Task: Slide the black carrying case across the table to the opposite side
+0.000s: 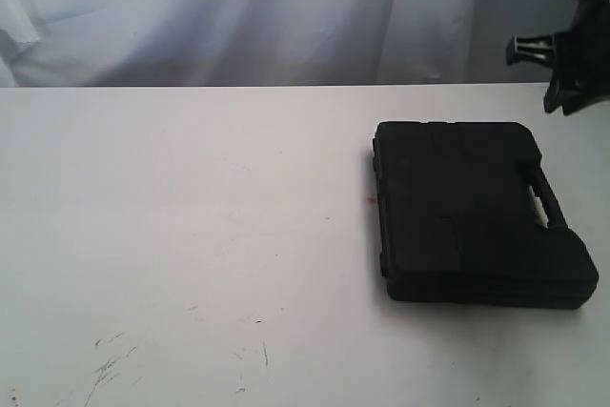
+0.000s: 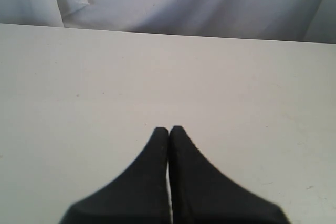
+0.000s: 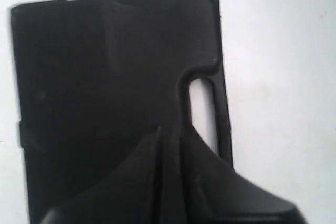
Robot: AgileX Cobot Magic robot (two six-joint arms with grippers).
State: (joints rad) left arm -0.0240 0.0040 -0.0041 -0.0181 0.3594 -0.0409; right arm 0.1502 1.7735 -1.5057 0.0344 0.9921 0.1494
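Observation:
The black carrying case [image 1: 472, 212] lies flat on the right part of the white table [image 1: 191, 216], its handle cutout [image 1: 540, 199] facing the right edge. In the right wrist view the case [image 3: 105, 66] fills most of the picture. My right gripper [image 3: 169, 129] hangs over the case beside the handle slot [image 3: 202, 108], its fingers a narrow gap apart and holding nothing. The exterior view shows that arm [image 1: 570, 83] raised behind the case's far right corner. My left gripper [image 2: 169, 128] is shut and empty above bare table [image 2: 105, 77].
A tiny red spot [image 1: 367, 201] marks the table just left of the case. Dark scuffs [image 1: 110, 364] lie near the front left. A white curtain [image 1: 238, 7] hangs behind the table's far edge.

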